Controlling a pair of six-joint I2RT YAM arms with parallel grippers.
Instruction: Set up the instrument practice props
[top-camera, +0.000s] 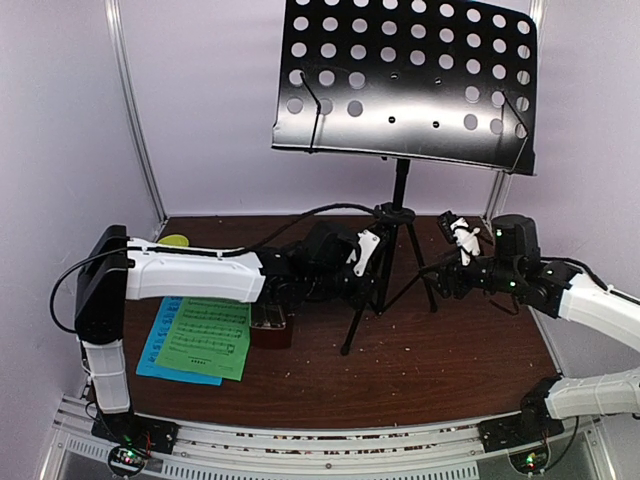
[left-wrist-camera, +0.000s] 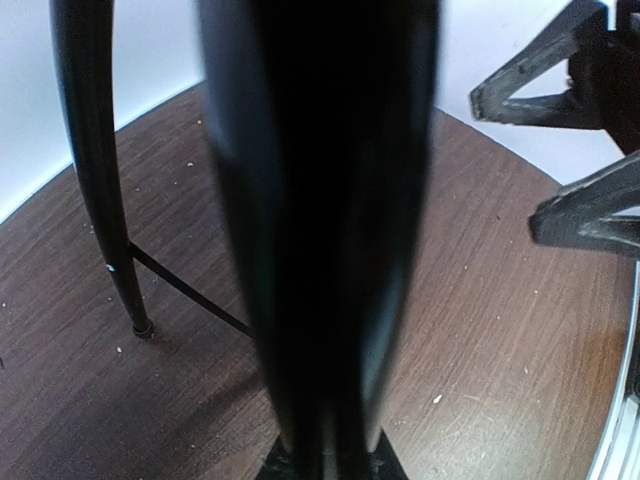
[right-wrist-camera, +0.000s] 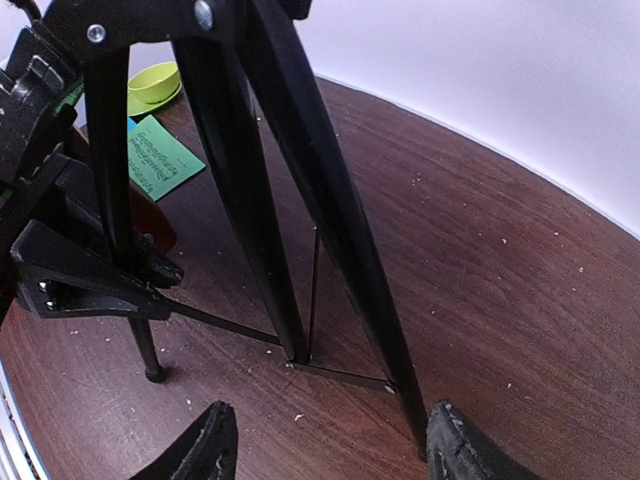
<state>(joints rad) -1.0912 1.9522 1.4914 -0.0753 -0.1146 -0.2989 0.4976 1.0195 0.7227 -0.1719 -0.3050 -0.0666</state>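
Two robot arms meet at a black music stand (top-camera: 400, 80) standing upright in the middle of a brown table (top-camera: 470, 360).

Top view: the stand's pole runs straight up the frame. Its hole-punched desk, at the top, faces the lower edge and tilts back. The left gripper (top-camera: 362, 280) reaches in from the left and looks clamped on the left tripod leg. The right gripper (top-camera: 447, 278) sits just beside the right leg. At lower left a green sheet (top-camera: 205, 338) lies flat on a blue sheet (top-camera: 155, 350), long sides running up the frame. The reddish-brown metronome (top-camera: 272, 328) stands just beside their right edge, under the left arm. A lime bowl (top-camera: 173, 240) sits above them.

Left wrist view: one blurred black leg fills the centre from top to bottom, very close. The right gripper's two fingers enter at upper right, spread apart.

Right wrist view: its own fingers (right-wrist-camera: 205, 450) sit wide apart at the bottom edge. The nearest leg slopes down from upper left to end between them, so the stand lies straight ahead of this claw. The sheets and metronome are nearer the left arm.
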